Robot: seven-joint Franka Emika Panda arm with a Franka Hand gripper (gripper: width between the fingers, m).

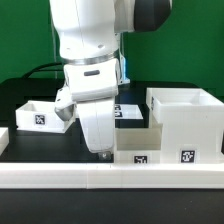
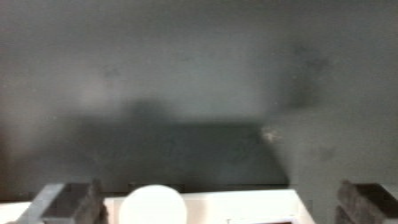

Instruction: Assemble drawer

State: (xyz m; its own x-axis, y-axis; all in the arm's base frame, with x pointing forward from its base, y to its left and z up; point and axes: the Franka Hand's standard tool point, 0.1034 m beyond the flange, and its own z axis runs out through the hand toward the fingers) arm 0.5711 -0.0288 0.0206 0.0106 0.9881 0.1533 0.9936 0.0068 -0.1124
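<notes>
The exterior view showed the drawer parts. The tall box shell (image 1: pixel 185 125) stood on the black table (image 1: pixel 30 140). The near tray (image 1: pixel 135 152) sat against the shell's left side in the exterior view, and the far tray (image 1: pixel 35 115) lay well apart beyond it. The gripper (image 1: pixel 100 150) hung low beside the near tray, spread wide.

The wrist view showed the fingers (image 2: pixel 68 203). They were spread wide and clamped nothing, with a blurred white rounded shape (image 2: pixel 155 205) between them.
</notes>
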